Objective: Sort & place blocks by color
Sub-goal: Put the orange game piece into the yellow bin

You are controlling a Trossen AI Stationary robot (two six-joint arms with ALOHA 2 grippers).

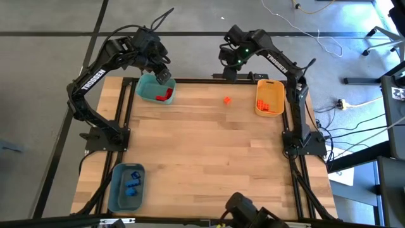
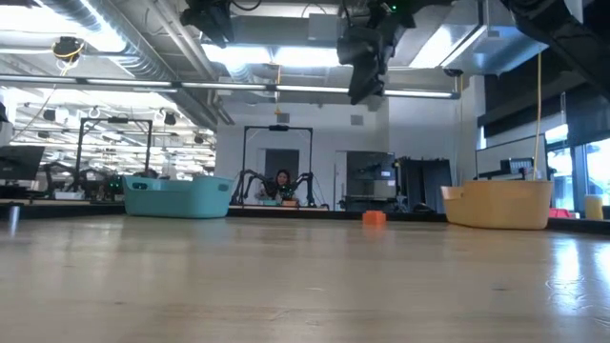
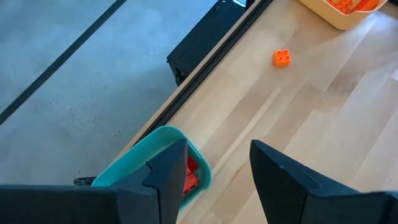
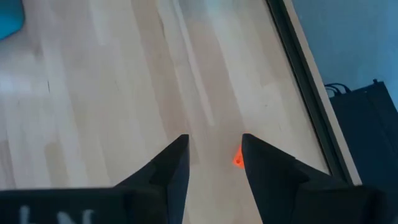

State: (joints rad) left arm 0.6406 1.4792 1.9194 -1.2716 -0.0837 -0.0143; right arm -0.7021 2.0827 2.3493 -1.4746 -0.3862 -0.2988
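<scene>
right gripper hangs with fingers parted and nothing between them, one orange block on the table peeking just past one finger. left gripper, also parted and empty, hovers over the teal bin, farther away, so the right arm is nearer.

Loose block lies between two bins — others binned.

"TROSSEN" stood in white letters on the left arm and again on the right arm; nothing else could be read.
</scene>
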